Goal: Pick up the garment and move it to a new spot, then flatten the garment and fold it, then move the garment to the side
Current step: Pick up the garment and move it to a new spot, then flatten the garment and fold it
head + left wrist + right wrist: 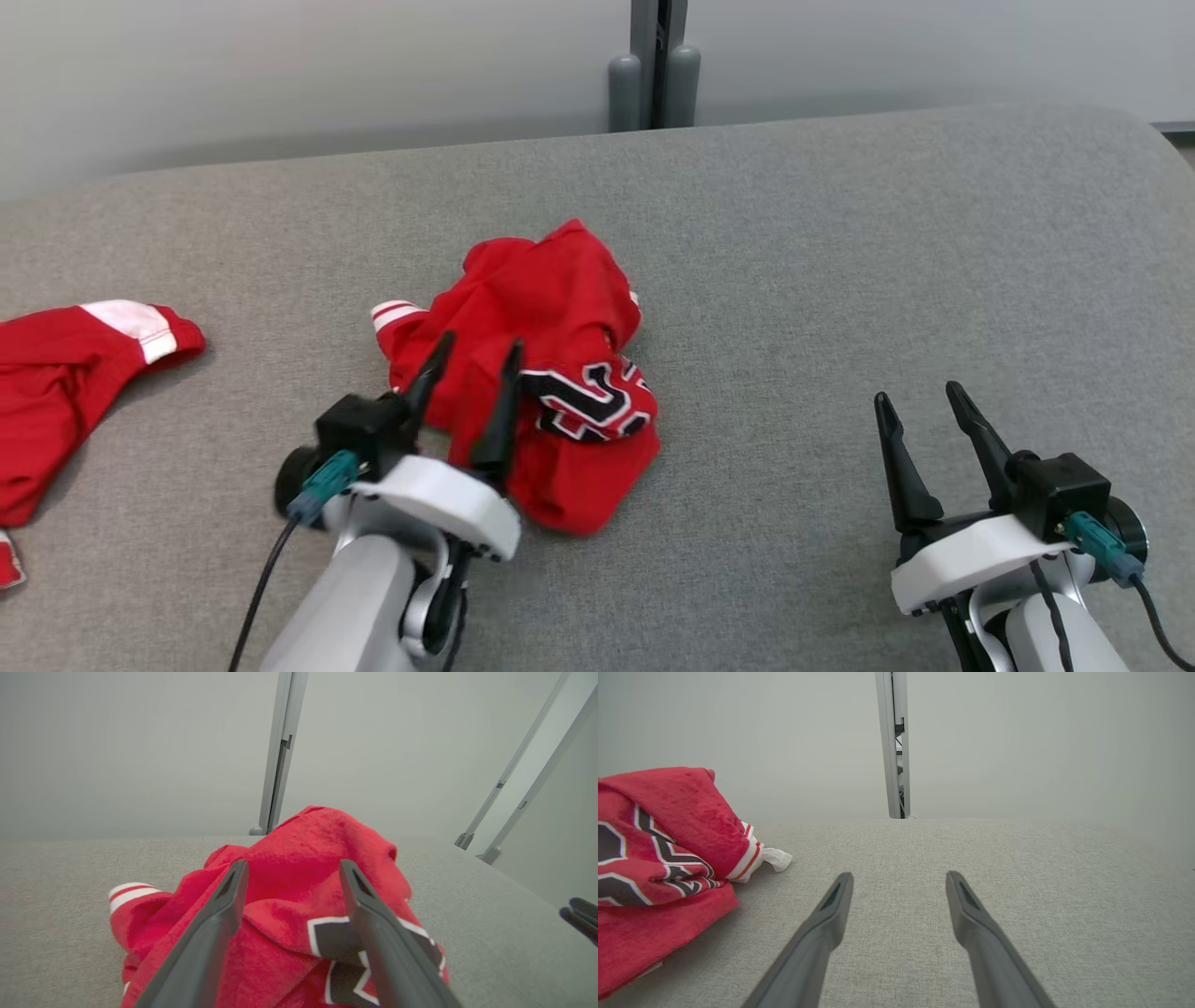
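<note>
Grey woven surface [840,280] — pretty plain. Crumpled red jersey [551,299] sits near its middle, and another red garment [56,373] lies at the left edge.

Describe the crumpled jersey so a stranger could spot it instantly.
Look at the wide grey cushioned surface; near its middle, at the tips of the open left gripper, sits a bunched red jersey. Unlike the flatter red garment at the surface's left edge, this one is heaped and shows black, white-outlined lettering.

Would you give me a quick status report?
Left gripper open, poised at crumpled red garment. Right gripper open, over grey surface. Another red cloth far left.
</note>
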Controlling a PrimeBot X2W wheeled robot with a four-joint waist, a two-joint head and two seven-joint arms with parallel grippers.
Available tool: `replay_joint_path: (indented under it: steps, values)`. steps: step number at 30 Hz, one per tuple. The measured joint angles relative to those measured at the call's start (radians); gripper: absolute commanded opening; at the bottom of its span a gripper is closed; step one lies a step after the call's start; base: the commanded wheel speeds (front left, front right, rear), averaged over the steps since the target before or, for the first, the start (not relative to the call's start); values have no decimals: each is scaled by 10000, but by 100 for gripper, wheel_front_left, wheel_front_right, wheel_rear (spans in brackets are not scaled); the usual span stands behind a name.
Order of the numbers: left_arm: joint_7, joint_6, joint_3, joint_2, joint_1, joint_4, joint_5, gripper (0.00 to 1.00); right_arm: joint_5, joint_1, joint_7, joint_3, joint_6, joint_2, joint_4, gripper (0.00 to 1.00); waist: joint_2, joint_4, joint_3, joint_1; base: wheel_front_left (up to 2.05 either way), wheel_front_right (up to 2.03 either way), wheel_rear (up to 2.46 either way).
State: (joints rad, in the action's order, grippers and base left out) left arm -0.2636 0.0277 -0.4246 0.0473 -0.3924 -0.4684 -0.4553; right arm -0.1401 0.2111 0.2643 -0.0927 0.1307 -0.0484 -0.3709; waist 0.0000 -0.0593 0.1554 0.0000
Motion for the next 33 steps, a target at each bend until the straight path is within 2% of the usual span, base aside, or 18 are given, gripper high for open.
replay_joint_path:
  steps: [6,15,17,23,33]
  values:
    - [-4,69,1507,29,985,267,1129,100,-4,-160,0,-77,0,6,44,100,0,216,-194,0,0,0,0]
    - [-6,-188,3482,33,2560,763,2197,100,0,-383,0,-54,0,4,-67,100,0,411,-561,0,0,0,0]
    - [-6,-224,3703,36,2935,884,2550,100,0,-411,0,-105,0,6,-113,100,0,400,-664,1,0,0,0]
    - [-6,-355,4466,25,3874,1231,2734,100,0,-637,0,-221,0,4,-238,100,0,404,-959,1,0,0,0]
    - [-6,-328,4663,13,4856,1402,2502,100,46,-1199,0,-700,0,8,-644,100,0,561,-1451,0,0,0,0]
